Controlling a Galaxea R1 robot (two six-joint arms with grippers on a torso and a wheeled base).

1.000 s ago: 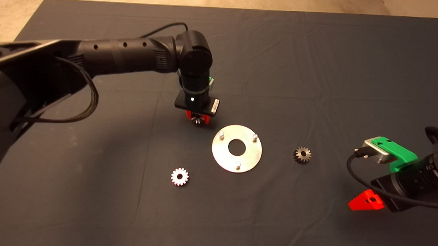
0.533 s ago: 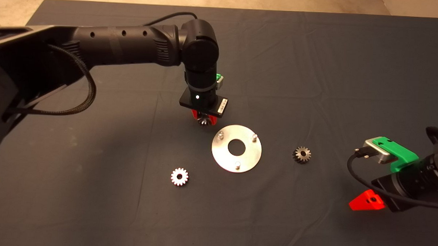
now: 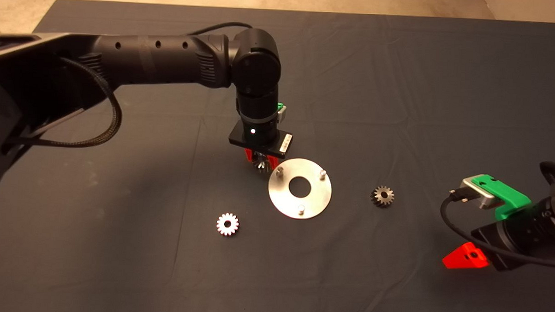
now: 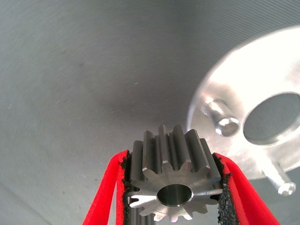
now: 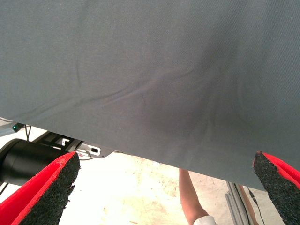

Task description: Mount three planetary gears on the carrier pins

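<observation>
My left gripper [image 3: 261, 161] is shut on a planetary gear [image 4: 174, 180], gripped by its toothed sides between the black pads. It hangs just left of the round silver plate [image 3: 315, 194], close to the nearest carrier pin [image 3: 279, 171]. That pin [image 4: 224, 123] shows in the left wrist view just beyond the gear. Two more pins [image 3: 322, 174] [image 3: 301, 209] stand bare on the plate. A bright gear [image 3: 227, 224] lies flat on the mat at front left of the plate. A dark gear [image 3: 382, 196] lies to the plate's right. My right gripper [image 3: 465, 257] waits open at the lower right edge.
The dark mat [image 3: 400, 86] covers the table, with bare floor beyond its far edge. In the right wrist view a person's leg [image 5: 190, 201] shows past the mat's edge.
My left gripper has carried the gear to the right and toward the front, closing in on the plate's left pin. The right arm and the two loose gears have stayed put.
</observation>
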